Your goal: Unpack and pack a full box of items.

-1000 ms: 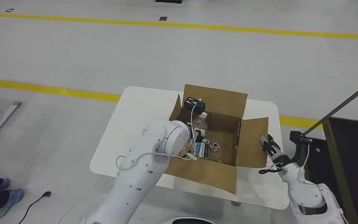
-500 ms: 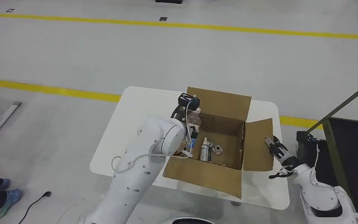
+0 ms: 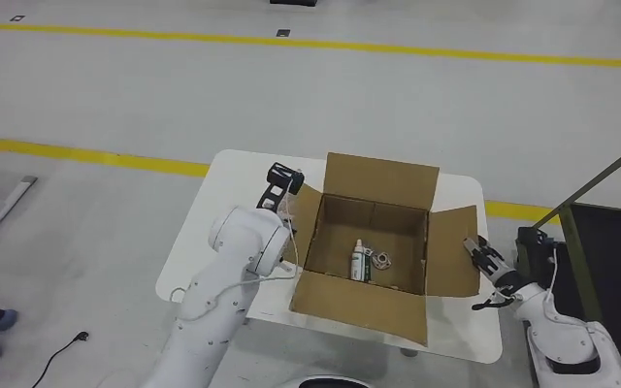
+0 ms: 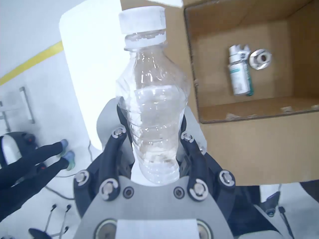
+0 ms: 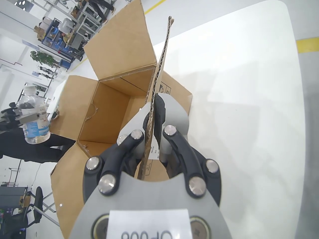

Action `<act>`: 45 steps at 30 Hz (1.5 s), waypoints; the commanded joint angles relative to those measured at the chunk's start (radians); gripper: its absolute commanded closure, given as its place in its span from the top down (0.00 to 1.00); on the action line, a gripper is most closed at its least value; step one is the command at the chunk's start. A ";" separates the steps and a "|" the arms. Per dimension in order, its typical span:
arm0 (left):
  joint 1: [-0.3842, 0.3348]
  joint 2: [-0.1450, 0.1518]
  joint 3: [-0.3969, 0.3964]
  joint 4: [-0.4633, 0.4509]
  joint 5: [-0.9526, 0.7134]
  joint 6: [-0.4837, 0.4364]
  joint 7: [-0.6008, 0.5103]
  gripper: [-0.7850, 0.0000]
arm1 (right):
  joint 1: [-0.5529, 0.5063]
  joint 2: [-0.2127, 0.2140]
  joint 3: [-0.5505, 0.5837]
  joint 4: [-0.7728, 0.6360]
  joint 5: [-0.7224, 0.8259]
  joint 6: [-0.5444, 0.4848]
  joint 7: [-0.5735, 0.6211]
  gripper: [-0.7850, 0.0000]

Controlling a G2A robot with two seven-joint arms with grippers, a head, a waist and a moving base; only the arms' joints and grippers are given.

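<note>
We are in the unpacking half of the job. The left gripper (image 4: 152, 125) has its fingers closed on the lower body of the water bottle (image 4: 152, 93), holding it clear of the cardboard box (image 3: 359, 308), outside the box's left flap and over the bench (image 3: 209, 242). The right gripper (image 5: 152, 116) has its fingers pinched flat on the edge of the side flap (image 5: 163, 58) on the box's right, which we judge steadies the box. To finish this step well, we should carry the bottle a little further from the box so the left flap cannot catch it. We should then lower it base first until the base meets the bench, and only then open the fingers. The clear wall looks thin and the bottle looks empty, so we would move gently and not tighten the grip. We should also leave room beside it, since a small white bottle (image 4: 239, 75) and a round metal fitting (image 4: 260, 59) lie close together on the box floor, yet to come out. The water bottle's long axis runs in line with the fingers, its white cap pointing away from the wrist and its base toward the palm. In the right wrist view it looks near upright, cap up, with a slight lean.
</note>
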 commanded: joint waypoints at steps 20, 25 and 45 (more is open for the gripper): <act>0.200 0.011 -0.133 -0.017 0.074 -0.010 0.000 0.00 | 0.000 0.011 0.004 0.015 -0.007 -0.025 0.004 0.00; 0.223 0.011 -0.145 0.008 0.099 -0.019 0.000 0.00 | -0.001 0.013 0.005 0.016 0.001 -0.028 0.002 0.00; 0.231 0.010 -0.142 0.039 0.122 -0.025 0.000 0.00 | 0.027 0.021 -0.002 0.034 0.034 -0.039 0.000 0.00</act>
